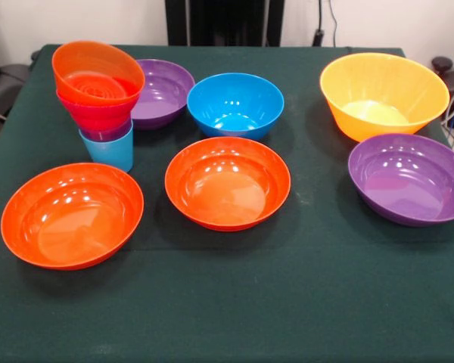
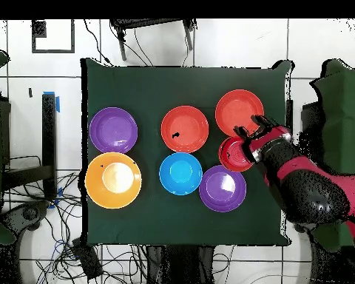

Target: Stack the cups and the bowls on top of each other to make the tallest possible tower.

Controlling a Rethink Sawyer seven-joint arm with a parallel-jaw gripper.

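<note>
Table [image 1: 287, 302] w/ dark green cloth is the biggest thing; no brand, label or writing readable on anything. Front strip of cloth in the front view is bare, widest open room; also a bare gap btwn the middle bowls and the right pair. Arm [image 2: 313, 192] next, red and black, comes in from the side in the overhead view, its gripper [image 2: 248, 135] over the tower's rim; fingers are spread. Yellow-orange bowl [image 1: 384, 94] is the largest dish, far right in the front view, near the table's back edge. 2 wide purple bowls: 1 [image 1: 410, 179] just in front of the yellow-orange one, close to the right edge, the other [image 1: 166, 91] at the back, touching or just behind the tower. 2 wide orange-red bowls: 1 [image 1: 73, 215] front left, 1 [image 1: 228, 182] centre. Blue bowl [image 1: 235, 104] sits behind the centre one. Tower [image 1: 100, 102] stands back left, leaning: light blue cup [image 1: 110, 151] at the bottom, purple cup [image 1: 110, 134] in it, pink bowl [image 1: 94, 113] above, small orange bowl [image 1: 97, 72] on top, tilted.
</note>
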